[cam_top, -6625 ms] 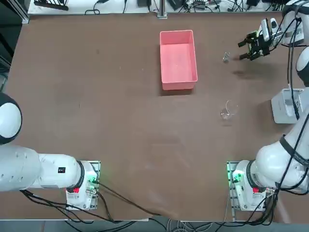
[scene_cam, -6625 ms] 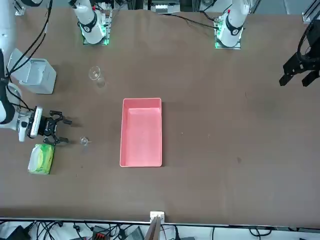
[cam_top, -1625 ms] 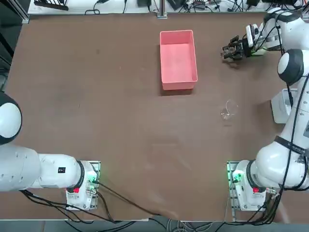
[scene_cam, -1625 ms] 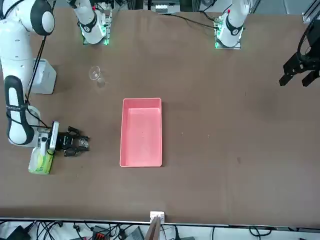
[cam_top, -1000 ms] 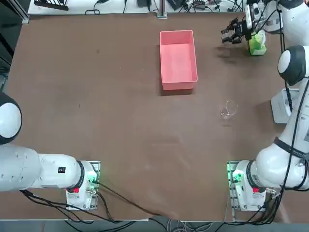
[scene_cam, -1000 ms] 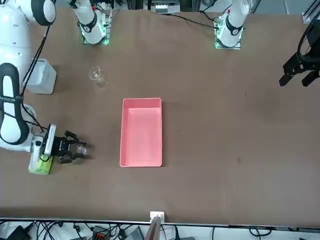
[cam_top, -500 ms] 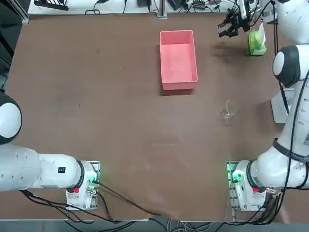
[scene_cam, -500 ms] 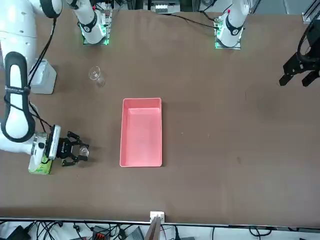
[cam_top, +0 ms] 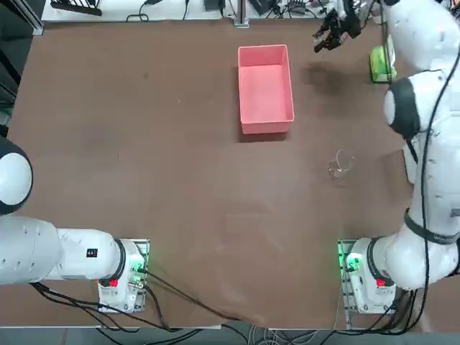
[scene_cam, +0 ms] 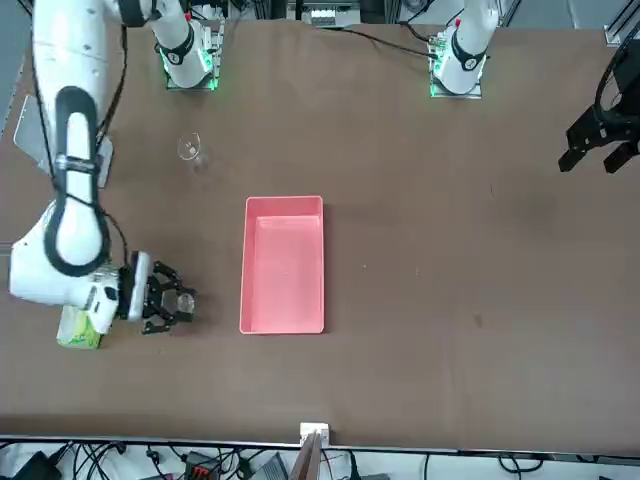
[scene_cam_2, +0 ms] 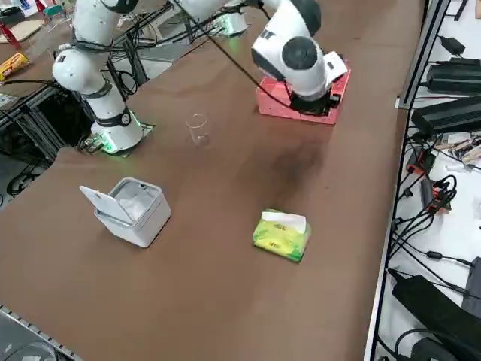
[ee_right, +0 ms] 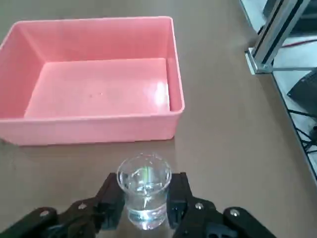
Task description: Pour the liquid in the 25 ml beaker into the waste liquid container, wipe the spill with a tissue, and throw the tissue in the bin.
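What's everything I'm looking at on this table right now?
pink tray: one, pink, empty, far middle of the brown table.
25 ml beaker: one, clear glass, held in the air beside the tray.
larger beaker: one, clear glass, standing alone on the robot's right side.
tissue pack: one, green, white sheet poking out, far right.
small bin: one, white, lid open, right edge.
right gripper: one, black, jaws shut on the small beaker.

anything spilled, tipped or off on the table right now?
Nothing stands out. The right claw holds the 25 ml beaker upright beside the pink tray, with no puddle in view. The larger beaker stands upright, and the green tissue pack lies flat.
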`<state>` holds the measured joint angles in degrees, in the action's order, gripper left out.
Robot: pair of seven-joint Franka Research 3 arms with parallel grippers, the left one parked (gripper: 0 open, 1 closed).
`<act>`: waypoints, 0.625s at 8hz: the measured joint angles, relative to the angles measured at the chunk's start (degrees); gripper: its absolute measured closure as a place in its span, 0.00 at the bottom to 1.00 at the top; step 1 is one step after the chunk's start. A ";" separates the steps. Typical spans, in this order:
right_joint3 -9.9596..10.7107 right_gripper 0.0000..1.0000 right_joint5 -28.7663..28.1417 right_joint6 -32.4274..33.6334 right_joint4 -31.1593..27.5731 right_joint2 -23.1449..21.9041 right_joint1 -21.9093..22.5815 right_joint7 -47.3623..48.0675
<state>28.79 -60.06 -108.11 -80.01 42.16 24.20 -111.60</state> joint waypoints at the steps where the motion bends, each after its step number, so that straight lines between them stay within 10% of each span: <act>1: 2.27 0.53 0.01 -0.88 0.00 -0.01 3.68 3.11; 5: 3.47 0.53 7.26 -5.41 0.00 0.00 11.20 16.73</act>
<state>32.25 -52.79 -113.52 -80.01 42.16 35.40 -94.88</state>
